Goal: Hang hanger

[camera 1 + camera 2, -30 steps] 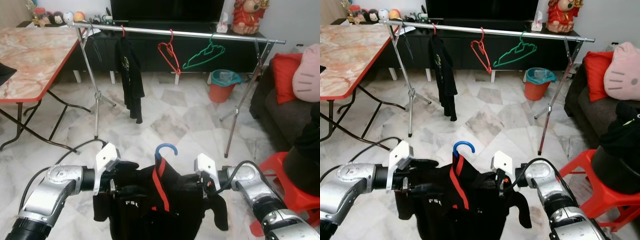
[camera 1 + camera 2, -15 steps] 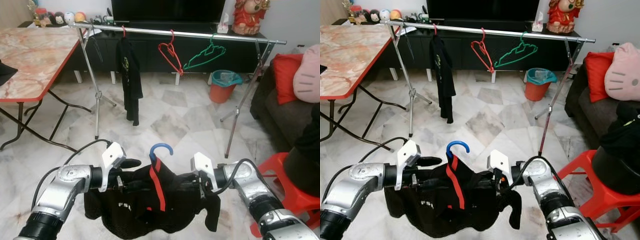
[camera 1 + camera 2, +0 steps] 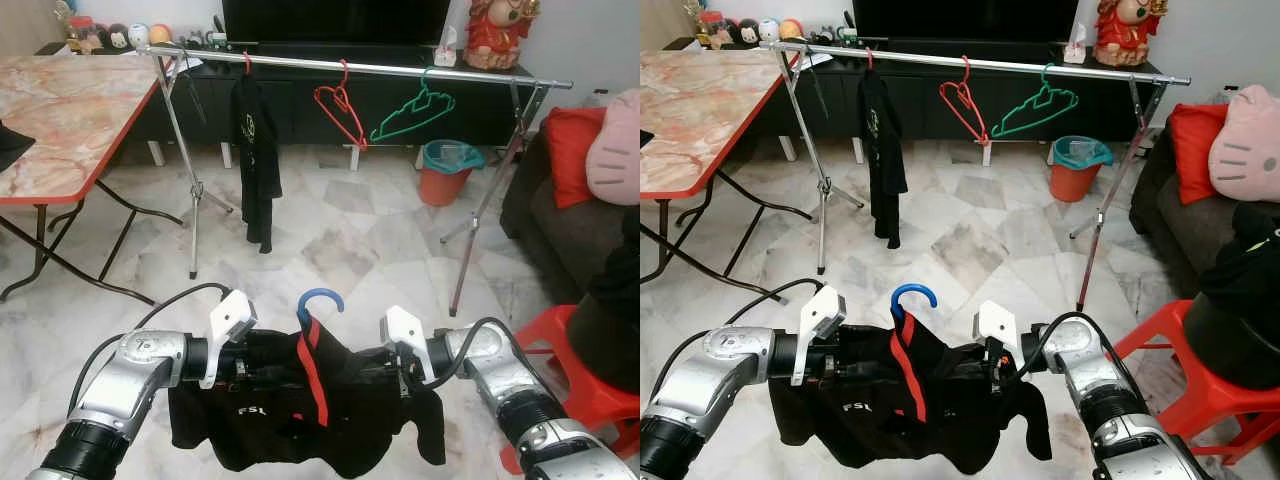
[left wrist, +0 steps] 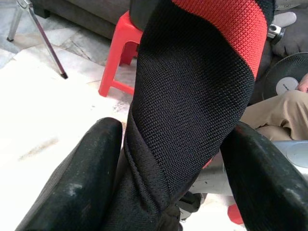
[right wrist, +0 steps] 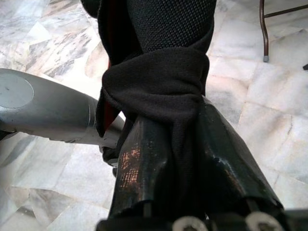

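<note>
Low in front: left gripper (image 3: 255,362) and right gripper (image 3: 385,368), each clamped on black shirt (image 3: 300,415) at opposite shoulders. Shirt stretched between them on blue hanger (image 3: 318,301), hook upright, above marble floor (image 3: 340,240). Farther back: clothes rail (image 3: 400,70) carrying black garment (image 3: 255,150), red hanger (image 3: 338,110), green hanger (image 3: 412,112).

- My two arms are silver metal, jointed, with black cuffs.
- White camera blocks sit on both wrists.
- Black cables loop off each forearm.
- Glossy, scuffed black fingers (image 4: 72,187).
</note>
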You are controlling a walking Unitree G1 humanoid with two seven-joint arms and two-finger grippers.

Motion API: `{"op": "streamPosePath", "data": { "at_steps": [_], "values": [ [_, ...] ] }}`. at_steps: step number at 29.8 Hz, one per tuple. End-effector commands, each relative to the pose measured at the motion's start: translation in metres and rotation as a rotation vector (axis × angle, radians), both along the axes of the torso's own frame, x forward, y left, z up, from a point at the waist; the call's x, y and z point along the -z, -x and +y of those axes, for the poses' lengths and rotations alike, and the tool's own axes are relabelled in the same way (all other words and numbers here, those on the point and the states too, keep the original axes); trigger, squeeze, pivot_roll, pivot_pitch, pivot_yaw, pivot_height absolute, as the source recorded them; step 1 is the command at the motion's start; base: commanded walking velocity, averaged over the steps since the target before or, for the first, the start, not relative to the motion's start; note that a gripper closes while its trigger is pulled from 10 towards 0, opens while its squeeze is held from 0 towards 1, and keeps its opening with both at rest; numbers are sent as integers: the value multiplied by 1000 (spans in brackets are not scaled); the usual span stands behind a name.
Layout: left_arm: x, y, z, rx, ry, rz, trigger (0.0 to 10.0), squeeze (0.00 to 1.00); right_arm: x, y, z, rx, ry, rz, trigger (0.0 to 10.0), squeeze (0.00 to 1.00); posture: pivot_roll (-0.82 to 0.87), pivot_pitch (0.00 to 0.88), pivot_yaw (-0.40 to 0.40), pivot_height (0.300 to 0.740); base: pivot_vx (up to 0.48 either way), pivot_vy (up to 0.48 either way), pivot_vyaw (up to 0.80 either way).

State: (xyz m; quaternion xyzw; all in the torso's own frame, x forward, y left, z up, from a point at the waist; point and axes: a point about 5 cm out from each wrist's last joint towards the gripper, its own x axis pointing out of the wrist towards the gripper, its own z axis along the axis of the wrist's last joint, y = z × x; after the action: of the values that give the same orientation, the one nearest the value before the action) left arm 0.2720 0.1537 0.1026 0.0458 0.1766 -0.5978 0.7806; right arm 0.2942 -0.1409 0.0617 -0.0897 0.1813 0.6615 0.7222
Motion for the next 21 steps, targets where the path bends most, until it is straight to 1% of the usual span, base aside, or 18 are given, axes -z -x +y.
{"op": "streamPosePath", "data": {
  "at_steps": [1, 3, 4, 7, 8, 12, 13, 14, 21],
  "values": [
    [3, 3, -9, 44, -11, 16, 10000, 0, -13, -7, 9, -12, -50, -55, 0, 0, 32, 0, -53, 740, 0, 0, 0],
    [3, 3, -9, 48, -9, 17, 10000, 0, -13, -7, 9, -10, -50, -55, 0, 0, 32, 0, -53, 740, 0, 0, 0],
    [3, 4, -10, 55, -6, 20, 9255, 0, -13, -7, 9, -9, -50, -57, 0, 0, 32, 0, -53, 740, 0, 0, 0],
    [3, 4, -11, 58, -6, 21, 9255, 0, -13, -8, 9, -8, -50, -58, 0, 0, 32, 0, -53, 740, 0, 0, 0],
    [4, 4, -12, 61, -6, 23, 9569, 0, -14, -8, 10, -9, -51, -59, 0, 0, 32, 0, -52, 740, 0, 0, 0],
    [6, 4, -13, 69, -13, 31, 9333, 0, -16, -8, 13, -22, -63, -61, 0, 0, 32, 0, -52, 740, 0, 0, 0],
    [7, 4, -14, 71, -13, 35, 2588, 0, -16, -8, 14, -25, -66, -62, 0, 0, 32, 0, -52, 740, 0, 0, 0],
    [7, 4, -14, 66, -12, 40, 0, 0, -16, -8, 14, -24, -66, -63, 0, 0, 31, 0, -52, 740, 0, 0, 0],
    [7, 3, -14, 59, -7, 41, 0, 0, -16, -9, 14, -20, -64, -64, 0, 0, 31, 0, -54, 740, 0, 0, 0]
  ]
}}
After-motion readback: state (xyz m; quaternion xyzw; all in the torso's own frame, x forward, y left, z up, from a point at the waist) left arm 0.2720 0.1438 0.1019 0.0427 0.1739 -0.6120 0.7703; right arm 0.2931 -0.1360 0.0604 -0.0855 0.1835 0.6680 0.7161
